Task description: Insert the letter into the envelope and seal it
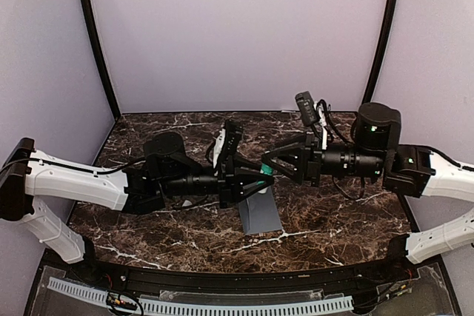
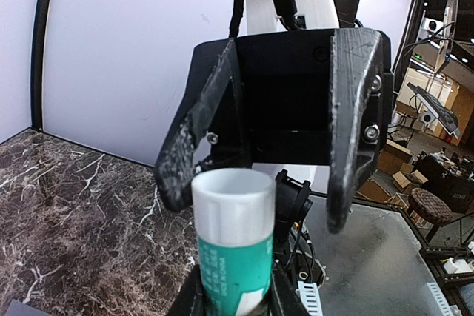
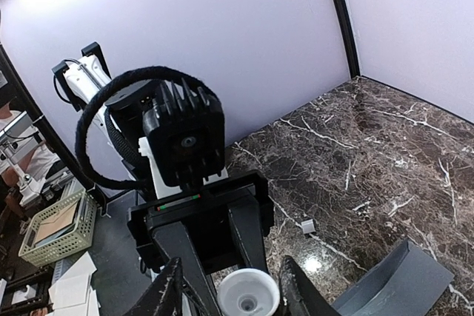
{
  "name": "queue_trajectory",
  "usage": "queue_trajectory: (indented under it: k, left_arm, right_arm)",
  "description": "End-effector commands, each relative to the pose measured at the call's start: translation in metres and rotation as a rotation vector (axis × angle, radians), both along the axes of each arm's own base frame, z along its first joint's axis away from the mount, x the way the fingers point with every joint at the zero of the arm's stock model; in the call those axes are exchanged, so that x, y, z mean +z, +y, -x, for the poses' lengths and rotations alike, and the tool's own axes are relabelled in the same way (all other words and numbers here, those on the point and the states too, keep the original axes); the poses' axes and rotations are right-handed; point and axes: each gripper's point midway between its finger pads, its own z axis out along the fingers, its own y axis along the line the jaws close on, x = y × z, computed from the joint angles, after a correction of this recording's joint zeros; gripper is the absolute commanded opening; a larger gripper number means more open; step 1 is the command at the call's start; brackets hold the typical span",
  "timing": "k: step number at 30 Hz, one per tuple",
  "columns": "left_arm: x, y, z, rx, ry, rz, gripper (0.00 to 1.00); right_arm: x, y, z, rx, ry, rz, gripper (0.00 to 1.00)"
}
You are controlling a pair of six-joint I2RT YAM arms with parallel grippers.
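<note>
My left gripper (image 1: 255, 179) is shut on the green body of a white-capped glue stick (image 2: 231, 234), held above the table. The right gripper (image 1: 272, 170) faces it from the right. Its two fingers (image 2: 354, 123) stand either side of the white cap (image 3: 248, 295), open, with a gap still showing on at least one side. The blue-grey envelope (image 1: 260, 214) lies on the marble below the two grippers, and one raised end of it shows in the right wrist view (image 3: 400, 286). The letter is hidden.
A small white scrap (image 3: 307, 226) lies on the dark marble table (image 1: 333, 220). Lilac walls with black corner posts (image 1: 95, 42) close in the back and sides. A white slotted cable strip (image 1: 222, 307) runs along the near edge.
</note>
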Motion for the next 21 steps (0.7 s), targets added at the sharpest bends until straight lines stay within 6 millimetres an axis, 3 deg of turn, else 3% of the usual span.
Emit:
queue_trajectory:
  k: [1,12,18,21]
  left_arm:
    - [0.007,0.002,0.0,0.004,-0.014,0.03,0.0]
    - [0.008,0.003,0.002,-0.005,-0.017,0.031,0.0]
    - [0.01,0.005,0.008,-0.033,-0.02,0.034,0.0]
    - [0.012,0.007,0.015,-0.065,-0.023,0.039,0.0]
  right_arm:
    - [0.024,0.003,-0.001,-0.006,-0.038,-0.059,0.39]
    - [0.014,0.006,0.001,0.009,-0.021,-0.036,0.24]
    - [0.012,0.005,0.007,0.039,-0.034,-0.031,0.02]
    - [0.01,0.006,0.02,0.117,-0.051,-0.027,0.0]
